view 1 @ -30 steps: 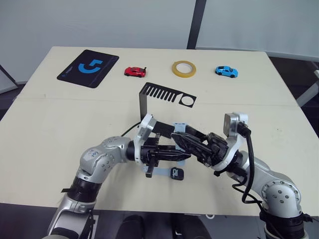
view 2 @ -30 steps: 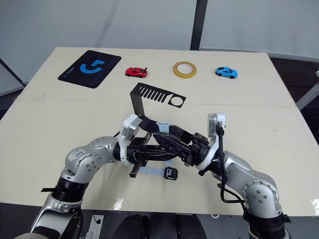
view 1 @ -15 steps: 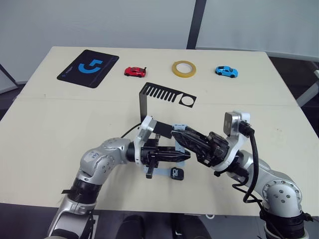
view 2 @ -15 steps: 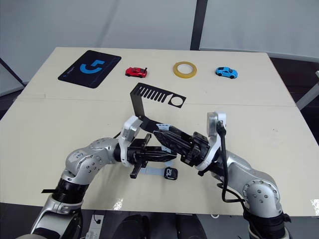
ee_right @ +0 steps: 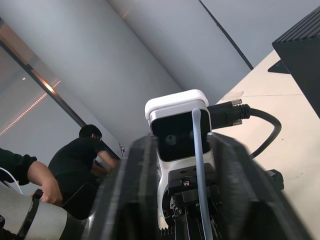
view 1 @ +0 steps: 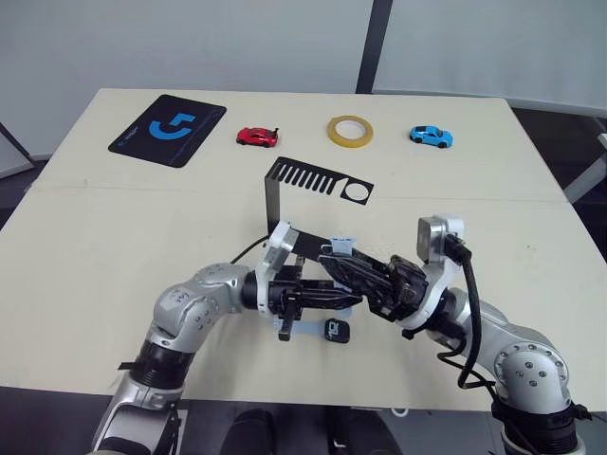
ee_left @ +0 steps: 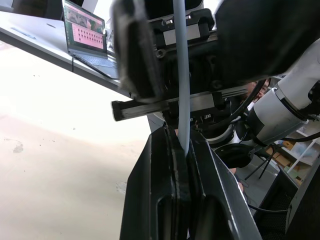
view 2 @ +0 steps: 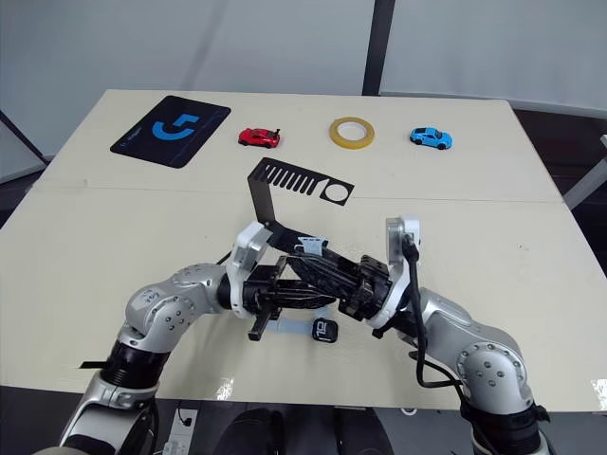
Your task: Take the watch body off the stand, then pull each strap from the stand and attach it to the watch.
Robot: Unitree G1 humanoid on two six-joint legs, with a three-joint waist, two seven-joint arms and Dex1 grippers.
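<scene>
Already off its perch, lies flat on the pale desk (view 1: 114,218) near the front edge: small black rounded-square watch body (view 1: 336,331), dark face up, touched by neither arm. Rests there, probably, so that both arms stay free for the band. Just beside it, flat on the desk too, a second strap (view 1: 302,330), narrow and pale grey-blue, apparently waiting its turn.

Above those two, held clear of the desk: the other narrow pale grey-blue flexible strap (ee_left: 181,75), pinched at one end by the left pincer (ee_left: 182,150), clamped tight on it. Runs straight on between the spread black fingers of the right pincer (ee_right: 184,145), gaping either side of the band without touching it. Looks like a handover or a regrip, meant to get a firmer hold before bringing the band's end to the case.

Behind the arms, well apart, stands the thin black bent-metal stand (view 1: 318,177), comb slots and round hole bare.
</scene>
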